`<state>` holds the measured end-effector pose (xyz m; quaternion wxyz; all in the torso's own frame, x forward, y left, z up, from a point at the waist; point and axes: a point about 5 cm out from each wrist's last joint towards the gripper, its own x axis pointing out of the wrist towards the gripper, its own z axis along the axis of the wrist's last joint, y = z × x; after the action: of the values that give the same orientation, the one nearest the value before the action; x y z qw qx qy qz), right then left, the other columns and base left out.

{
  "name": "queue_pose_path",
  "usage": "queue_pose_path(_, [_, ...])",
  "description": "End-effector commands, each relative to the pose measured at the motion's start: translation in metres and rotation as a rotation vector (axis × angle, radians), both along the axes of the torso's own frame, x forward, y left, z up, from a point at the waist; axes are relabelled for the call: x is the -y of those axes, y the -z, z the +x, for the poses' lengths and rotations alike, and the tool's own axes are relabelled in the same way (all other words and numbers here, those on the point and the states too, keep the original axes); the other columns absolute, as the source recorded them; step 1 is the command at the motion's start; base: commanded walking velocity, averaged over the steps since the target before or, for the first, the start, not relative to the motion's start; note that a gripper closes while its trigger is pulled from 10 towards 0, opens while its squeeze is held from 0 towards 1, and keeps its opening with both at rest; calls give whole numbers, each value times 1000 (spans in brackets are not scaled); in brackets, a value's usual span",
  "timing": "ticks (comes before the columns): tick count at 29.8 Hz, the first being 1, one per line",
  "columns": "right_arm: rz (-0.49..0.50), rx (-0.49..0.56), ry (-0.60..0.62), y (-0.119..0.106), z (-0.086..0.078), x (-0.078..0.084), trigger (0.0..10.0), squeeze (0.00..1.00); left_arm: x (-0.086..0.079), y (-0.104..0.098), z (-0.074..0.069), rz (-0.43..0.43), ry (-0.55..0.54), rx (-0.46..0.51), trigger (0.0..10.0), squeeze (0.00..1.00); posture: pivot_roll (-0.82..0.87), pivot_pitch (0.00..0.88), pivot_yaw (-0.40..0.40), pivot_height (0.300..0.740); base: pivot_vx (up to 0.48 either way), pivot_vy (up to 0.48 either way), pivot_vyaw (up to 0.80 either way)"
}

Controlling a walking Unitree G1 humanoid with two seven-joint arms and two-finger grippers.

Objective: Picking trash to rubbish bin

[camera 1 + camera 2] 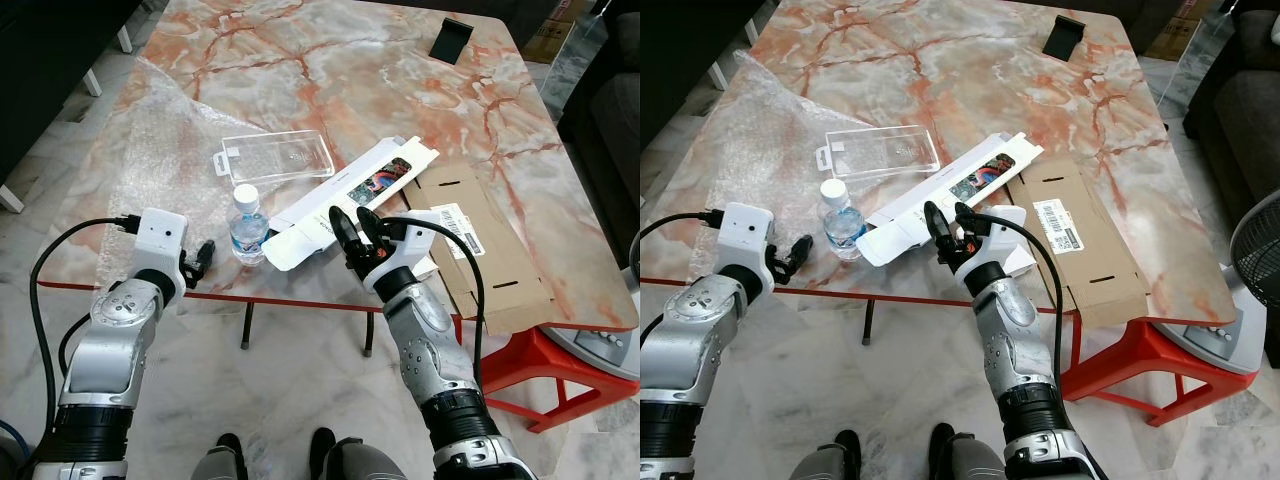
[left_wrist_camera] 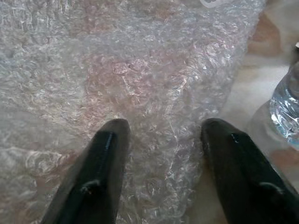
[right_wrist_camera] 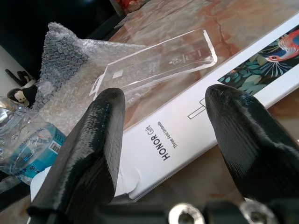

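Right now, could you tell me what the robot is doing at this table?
It is clearing packaging off the marble table. The right gripper hovers open over the white box, holding nothing. The left gripper, also open, sits at the bubble wrap near the water bottle. A clear plastic tray and flattened cardboard lie untouched.
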<state>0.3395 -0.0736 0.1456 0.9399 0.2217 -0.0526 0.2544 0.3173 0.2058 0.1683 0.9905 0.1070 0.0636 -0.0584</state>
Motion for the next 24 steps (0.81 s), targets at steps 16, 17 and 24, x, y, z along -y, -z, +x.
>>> queue_pose_path(16, [3,10,-4,-3,1,0,10000,0,-19,-1,-8,222,-161,-23,0,0,51,266,-152,740,0,0,0])
queue_pose_path(17, [4,10,-4,-3,1,0,10000,0,-22,-5,-8,259,-182,-6,0,0,53,264,-152,740,0,0,0])
queue_pose_path(24, [6,13,-10,-4,2,-2,10000,0,-29,-32,-12,429,-271,115,1059,0,65,253,-150,740,0,0,0])
